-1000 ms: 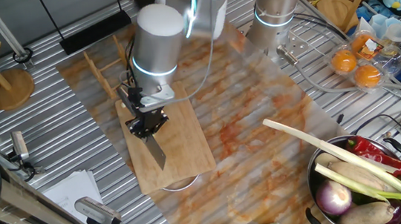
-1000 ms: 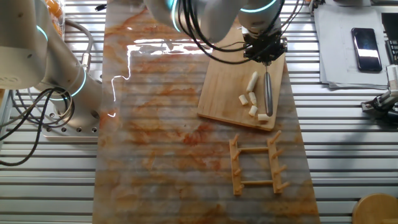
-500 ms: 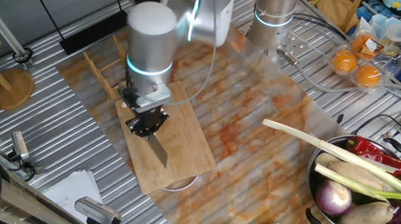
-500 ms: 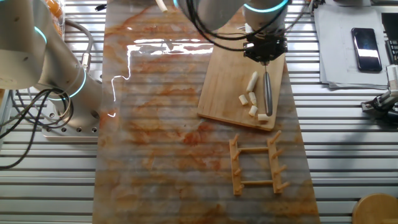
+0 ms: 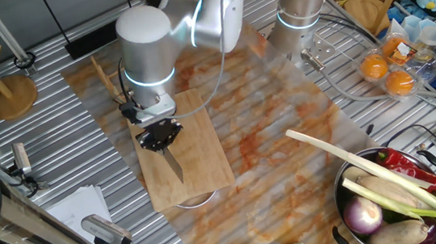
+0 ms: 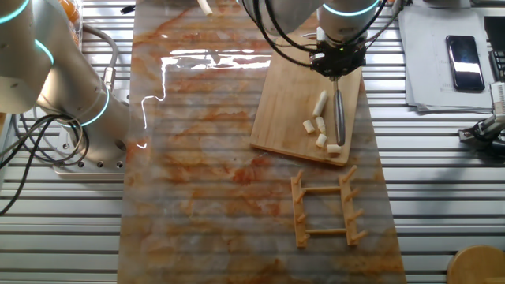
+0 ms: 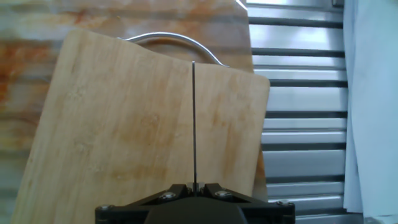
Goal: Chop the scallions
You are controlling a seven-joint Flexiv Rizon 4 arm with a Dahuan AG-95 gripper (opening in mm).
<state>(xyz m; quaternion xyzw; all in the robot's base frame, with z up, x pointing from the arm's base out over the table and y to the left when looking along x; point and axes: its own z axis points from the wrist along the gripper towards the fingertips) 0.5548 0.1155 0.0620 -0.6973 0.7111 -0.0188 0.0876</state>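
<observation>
While the gripper [image 6: 338,65] is clamped on a knife [image 6: 340,110], the blade hangs over the wooden cutting board [image 6: 292,118], pointing along its length. Scallions [image 6: 319,103] lie on that board as several short pale pieces: one longer chunk just beside the knife's handle, smaller ones [image 6: 321,140] nearer the board's end. From the hand view the blade [image 7: 193,121] appears edge-on as a thin dark line over bare wood [image 7: 124,130]. A wooden rack [image 6: 325,207] sits on the tabletop [image 6: 197,158] near the board.
</observation>
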